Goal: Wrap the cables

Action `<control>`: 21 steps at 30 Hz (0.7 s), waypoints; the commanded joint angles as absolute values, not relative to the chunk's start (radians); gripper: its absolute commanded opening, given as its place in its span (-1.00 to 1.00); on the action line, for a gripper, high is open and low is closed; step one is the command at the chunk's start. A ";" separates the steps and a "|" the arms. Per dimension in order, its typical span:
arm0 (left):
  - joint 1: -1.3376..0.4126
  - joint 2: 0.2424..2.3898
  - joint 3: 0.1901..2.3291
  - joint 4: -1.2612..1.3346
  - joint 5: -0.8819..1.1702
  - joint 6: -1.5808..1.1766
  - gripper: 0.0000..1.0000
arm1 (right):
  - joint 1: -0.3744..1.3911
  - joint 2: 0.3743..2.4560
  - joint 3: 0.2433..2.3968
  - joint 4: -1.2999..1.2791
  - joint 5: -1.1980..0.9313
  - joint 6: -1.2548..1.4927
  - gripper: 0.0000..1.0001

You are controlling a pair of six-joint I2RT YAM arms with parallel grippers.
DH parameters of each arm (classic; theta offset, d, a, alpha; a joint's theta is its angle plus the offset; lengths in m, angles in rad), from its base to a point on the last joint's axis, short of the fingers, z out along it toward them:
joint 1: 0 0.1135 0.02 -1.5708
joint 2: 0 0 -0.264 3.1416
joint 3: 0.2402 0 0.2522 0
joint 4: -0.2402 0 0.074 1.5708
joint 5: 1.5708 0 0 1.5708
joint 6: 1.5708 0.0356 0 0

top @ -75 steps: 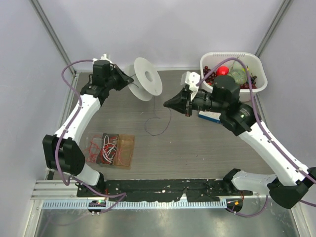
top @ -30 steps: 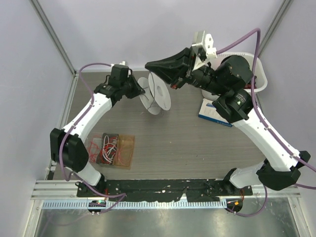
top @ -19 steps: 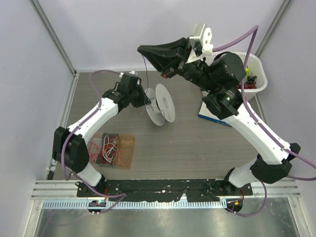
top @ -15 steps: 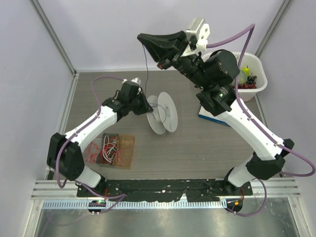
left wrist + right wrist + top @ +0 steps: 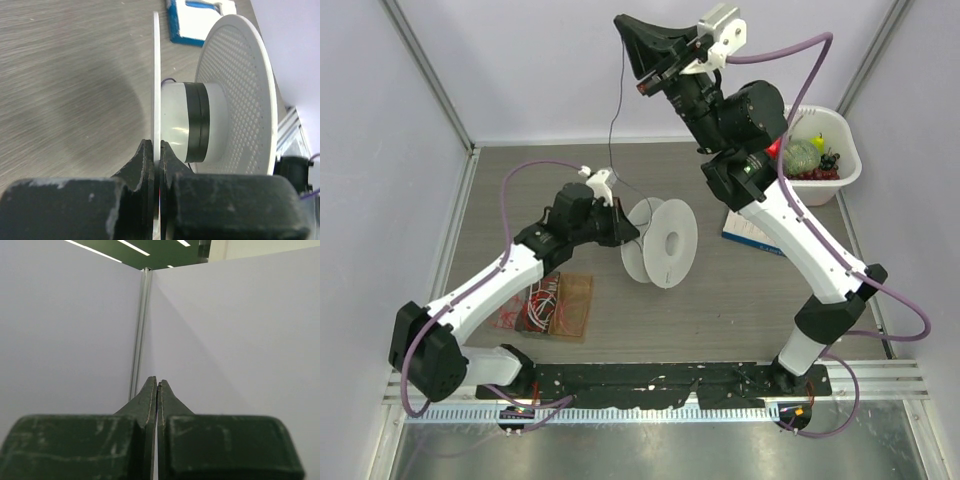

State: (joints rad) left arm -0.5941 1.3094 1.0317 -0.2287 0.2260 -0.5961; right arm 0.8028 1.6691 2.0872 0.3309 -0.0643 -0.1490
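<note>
Clamps the near flange of the spool (image 5: 235, 90) between the shut fingers of the left gripper (image 5: 159, 150), low over the table (image 5: 720, 310). Holds the spool on edge, hub axis roughly level and pointing away from that gripper toward the right side. Shows a dark band of tape round the hub.

Pinches the free end of the wire with the right gripper (image 5: 625, 30), raised high near the back wall, jaws pressed together in the wrist view. Cannot make out the thread there, too thin, but traces it in the top view from those fingertips almost straight down to the spool.

Puts the spool below the right gripper and a little nearer the bases, so the free wire stands close to upright, crosswise to the hub axis. Looks mid-wrap. Calls next, probably, for circling the right gripper round the hub, or turning the spool, with the wire taut. Risks slack slipping over a flange.
</note>
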 commanded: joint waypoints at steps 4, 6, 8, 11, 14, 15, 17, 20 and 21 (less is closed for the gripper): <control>-0.647 1.175 0.980 -0.069 0.392 -0.417 -1.00 | 0.672 1.750 2.209 0.385 -0.008 -0.138 -0.99; -0.660 1.164 0.979 -0.072 0.440 -0.376 -1.00 | 0.617 1.784 2.236 0.351 -0.006 -0.108 -0.99; -0.667 1.152 0.980 -0.074 0.503 -0.344 -1.00 | 0.563 1.807 2.250 0.336 -0.017 -0.088 -0.99; -0.666 1.129 0.989 -0.109 0.560 -0.321 -1.00 | 0.480 1.827 2.240 0.318 -0.049 -0.064 -0.99; -0.649 1.086 0.979 -0.080 0.618 -0.351 -1.00 | 0.376 1.824 2.200 0.319 -0.086 -0.054 -0.99; -0.640 1.065 0.970 -0.062 0.633 -0.368 -1.00 | 0.359 1.819 2.174 0.322 -0.092 -0.054 -0.99; -0.626 1.037 0.966 -0.040 0.669 -0.388 -1.00 | 0.276 1.816 2.143 0.322 -0.113 -0.069 -0.99; -0.577 1.008 0.976 -0.029 0.728 -0.454 -1.00 | 0.197 1.813 2.102 0.340 -0.124 -0.077 -0.99; -0.546 1.003 0.971 -0.006 0.756 -0.503 -1.00 | 0.161 1.812 2.094 0.342 -0.124 -0.071 -0.99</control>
State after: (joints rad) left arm -0.6186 1.0592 0.9546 -0.1661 0.6140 -0.3817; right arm 0.2512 1.8465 2.1170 0.2905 -0.0956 -0.0761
